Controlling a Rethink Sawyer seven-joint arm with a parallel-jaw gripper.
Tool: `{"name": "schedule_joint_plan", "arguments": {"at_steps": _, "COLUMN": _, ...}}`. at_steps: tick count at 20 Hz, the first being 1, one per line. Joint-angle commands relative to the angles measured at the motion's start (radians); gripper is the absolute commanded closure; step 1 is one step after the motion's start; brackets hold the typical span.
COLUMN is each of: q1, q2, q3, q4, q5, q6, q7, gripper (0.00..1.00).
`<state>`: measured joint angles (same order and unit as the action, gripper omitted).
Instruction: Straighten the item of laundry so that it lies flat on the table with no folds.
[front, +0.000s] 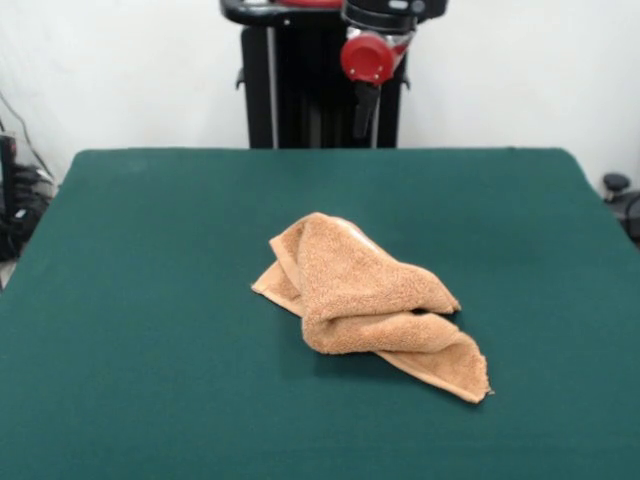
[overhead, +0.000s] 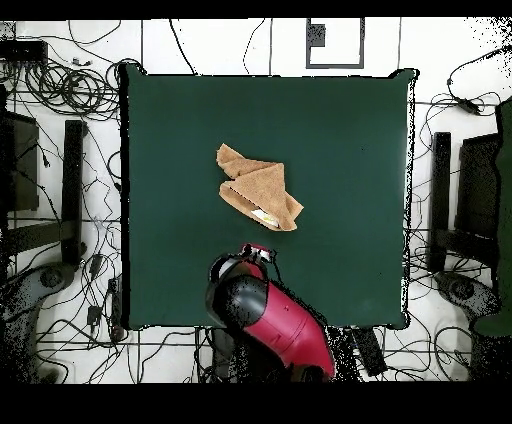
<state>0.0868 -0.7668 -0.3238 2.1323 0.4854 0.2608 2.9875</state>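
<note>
One towel (front: 372, 303), tan-orange, crumpled, centre of frame in front view. One table (front: 150, 300), green-topped, filling lower frame. One robot arm (overhead: 270, 320), red and black, bottom centre in overhead view. One pedestal (front: 300, 90), black, top centre in front view. Cables (overhead: 70, 85) on floor: too many to count.

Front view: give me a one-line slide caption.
Crumpled tan-orange terry-cloth towel lies folded on the dark green felt-topped table, with the red-and-black arm's tool raised clear behind it.
</note>
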Motion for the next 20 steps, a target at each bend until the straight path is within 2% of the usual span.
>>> {"name": "schedule_joint_plan", "arguments": {"at_steps": 1, "q1": 0.023, "q2": 0.039, "q3": -0.02, "q4": -0.113, "q5": -0.043, "q6": 0.108, "q7": 0.056, "gripper": 0.0}}
{"name": "schedule_joint_plan", "arguments": {"at_steps": 5, "q1": 0.023, "q2": 0.05, "q3": -0.048, "q4": -0.205, "q5": -0.073, "q6": 0.221, "q7": 0.045, "gripper": 0.0}}
{"name": "schedule_joint_plan", "arguments": {"at_steps": 9, "q1": 0.017, "q2": 0.055, "q3": -0.054, "q4": -0.258, "q5": -0.094, "q6": 0.272, "q7": 0.051, "gripper": 0.0}}
{"name": "schedule_joint_plan", "arguments": {"at_steps": 14, "q1": -0.005, "q2": 0.063, "q3": -0.051, "q4": -0.307, "q5": -0.116, "q6": 0.308, "q7": 0.04, "gripper": 0.0}}
{"name": "schedule_joint_plan", "arguments": {"at_steps": 20, "q1": -0.002, "q2": 0.091, "q3": -0.041, "q4": -0.342, "q5": -0.122, "q6": 0.285, "q7": 0.06, "gripper": 0.0}}
